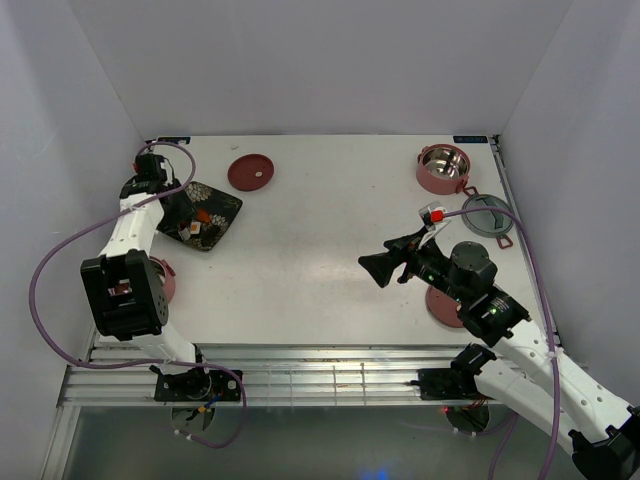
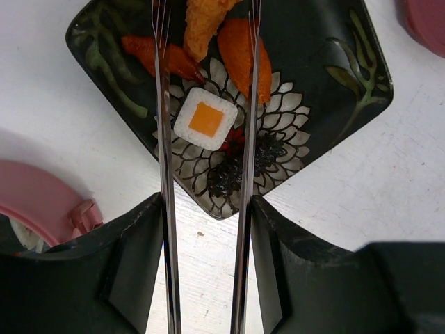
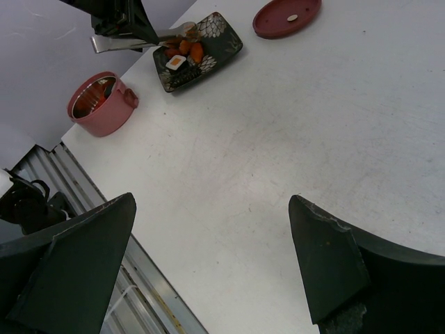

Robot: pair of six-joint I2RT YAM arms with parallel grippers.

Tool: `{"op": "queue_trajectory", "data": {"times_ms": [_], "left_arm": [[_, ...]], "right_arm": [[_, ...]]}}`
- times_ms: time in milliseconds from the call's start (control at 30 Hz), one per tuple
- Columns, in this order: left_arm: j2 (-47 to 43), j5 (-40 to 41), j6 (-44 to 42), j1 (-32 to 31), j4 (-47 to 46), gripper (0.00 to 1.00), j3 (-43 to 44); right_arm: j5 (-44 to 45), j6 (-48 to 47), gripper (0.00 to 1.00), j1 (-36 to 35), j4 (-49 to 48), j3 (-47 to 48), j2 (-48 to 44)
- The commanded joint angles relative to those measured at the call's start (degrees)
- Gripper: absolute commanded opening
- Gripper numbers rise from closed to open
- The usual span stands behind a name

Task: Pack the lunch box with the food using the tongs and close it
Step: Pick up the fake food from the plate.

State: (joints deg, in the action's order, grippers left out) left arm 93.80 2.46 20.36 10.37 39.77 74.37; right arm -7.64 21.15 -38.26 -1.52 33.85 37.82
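Note:
My left gripper point(image 2: 206, 209) is shut on the silver tongs point(image 2: 164, 139), one finger pressing on each arm, and the arms stand apart. It hovers over the dark floral plate point(image 2: 334, 76) at the table's left point(image 1: 210, 215). The food lies on that plate. A white roll with an orange centre point(image 2: 206, 120) shows between the tong arms, with orange-red pieces point(image 2: 240, 52) beyond it. One pink lunch box tier point(image 1: 165, 281) sits by the left arm, another point(image 1: 442, 167) at the back right. My right gripper point(image 3: 212, 198) hangs open and empty over the table's middle point(image 1: 375, 268).
A dark-red lid point(image 1: 250, 172) lies behind the plate. A grey lid lies at the right edge. Another red round piece point(image 1: 443, 308) shows partly under the right arm. White walls close in three sides, and a metal rail point(image 1: 320, 375) runs along the near edge.

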Motion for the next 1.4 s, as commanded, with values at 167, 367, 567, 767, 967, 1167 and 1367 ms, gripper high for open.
{"op": "queue_trajectory", "data": {"times_ms": [167,367,567,767,967,1167,1367], "left_arm": [[0.68,0.44,0.12,-0.18,-1.54,0.57,1.74],[1.65,0.71,0.12,-0.09,-1.62,0.56,1.66],[2.53,0.44,0.29,-0.18,-1.54,0.56,1.92],[3.32,-0.43,0.29,-0.09,-1.54,0.52,2.01],[2.01,-0.88,1.35,-0.18,-1.1,0.44,1.92],[-1.77,0.44,1.96,-0.09,0.75,0.34,3.06],[-5.11,0.62,3.02,-0.18,2.42,0.23,4.12]], "right_arm": [[0.87,-0.93,0.96,-0.06,-1.73,0.34,-0.65],[1.22,-1.02,0.96,0.03,-1.56,0.43,-0.91],[1.4,-1.11,0.96,0.03,-1.38,0.52,-1.0],[1.49,-1.11,0.96,-0.06,-1.29,0.52,-1.26],[1.49,-1.2,0.96,0.03,-1.21,0.52,-1.61],[0.96,-1.11,0.96,0.03,-1.29,0.52,-1.44],[0.7,-0.93,0.96,0.03,-1.47,0.43,-1.44]]}}
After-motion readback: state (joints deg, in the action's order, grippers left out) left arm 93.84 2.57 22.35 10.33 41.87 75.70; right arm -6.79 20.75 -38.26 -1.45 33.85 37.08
